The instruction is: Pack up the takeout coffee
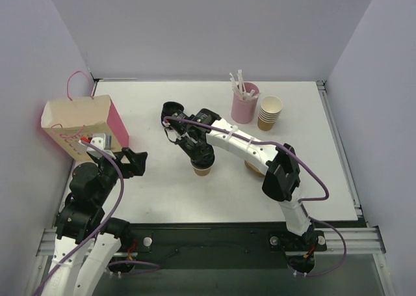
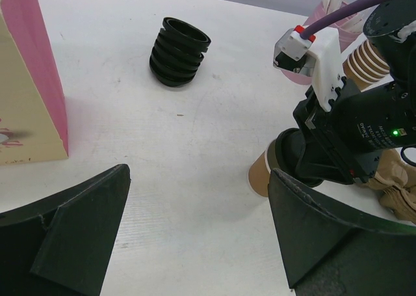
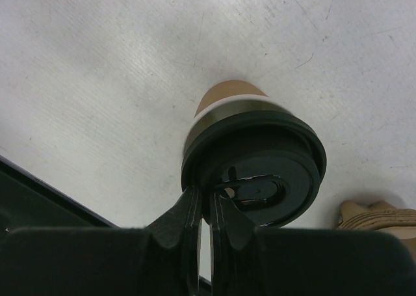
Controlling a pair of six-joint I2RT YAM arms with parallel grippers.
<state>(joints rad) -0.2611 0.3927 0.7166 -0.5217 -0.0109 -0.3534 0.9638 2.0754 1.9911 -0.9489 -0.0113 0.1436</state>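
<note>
Table: work surface.

Paper bag: stands at upper left of the top view. The cup is not in it, so packing is not yet done.

Left gripper: lower left, beside the bag, jaws spread wide and empty.

Right gripper: fingers pressed nearly together at the lid's near rim. They pinch it.

Takeout coffee: upright on the table at frame centre, well apart from the bag, black lid held over it, not yet fitted.

Remaining, by judgement: fit the lid, grasp the cup, carry, lower into the bag.
</note>
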